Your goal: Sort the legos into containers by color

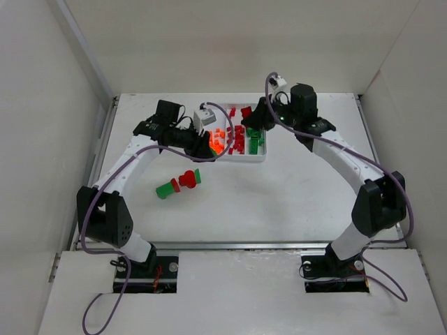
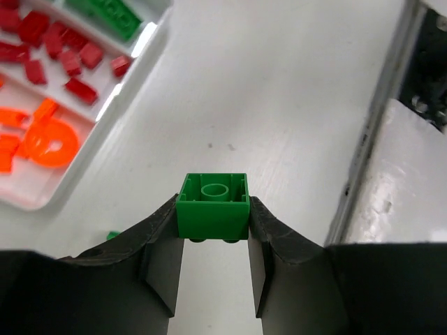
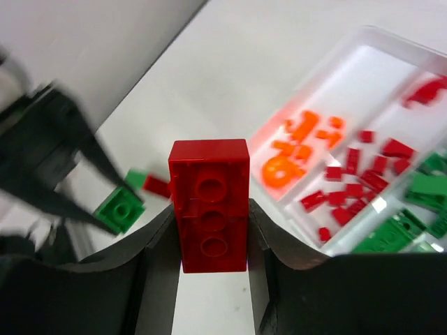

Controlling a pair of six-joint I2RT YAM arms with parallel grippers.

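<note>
The jaws of the left gripper [image 2: 213, 230] are closed on a small green brick [image 2: 213, 206], which is held over the table [image 2: 279, 105] just beside the white tray [image 2: 112, 106]. The jaws of the right gripper [image 3: 209, 241] are clamped on a long red brick [image 3: 209, 202] near the tray. A few loose legos [image 1: 183, 181] are seen on the table in front of it.

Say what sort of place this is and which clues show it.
Probably a robotics lab cell: left arm and right arm bolted to a white table, white walls closing it in, and a tray of colour-sorted bricks.
</note>
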